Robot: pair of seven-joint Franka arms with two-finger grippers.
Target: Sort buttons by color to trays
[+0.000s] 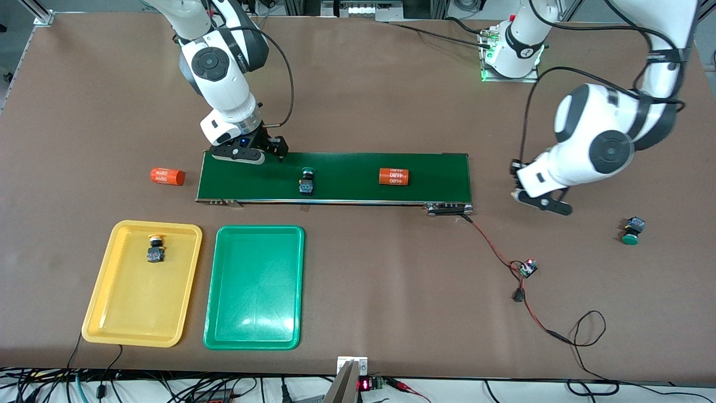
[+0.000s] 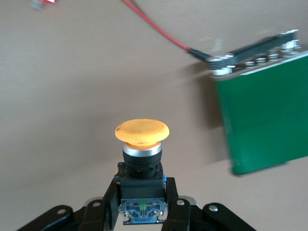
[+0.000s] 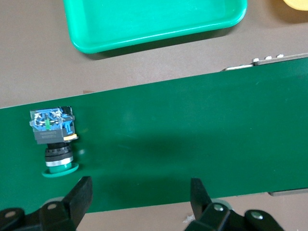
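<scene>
The left claw is clenched on a yellow-capped button, up over bare table just off the belt's end. The right claw hangs released over the belt's other end, near a green-capped button lying there. Another yellow button sits in the yellow tray; the green tray lies beside it. A second green button rests near the table's edge at the left arm's end.

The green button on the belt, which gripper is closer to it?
Right. The right gripper hangs open over the belt's end by that green button; the left gripper, holding a yellow button, is off the belt's other end.
</scene>
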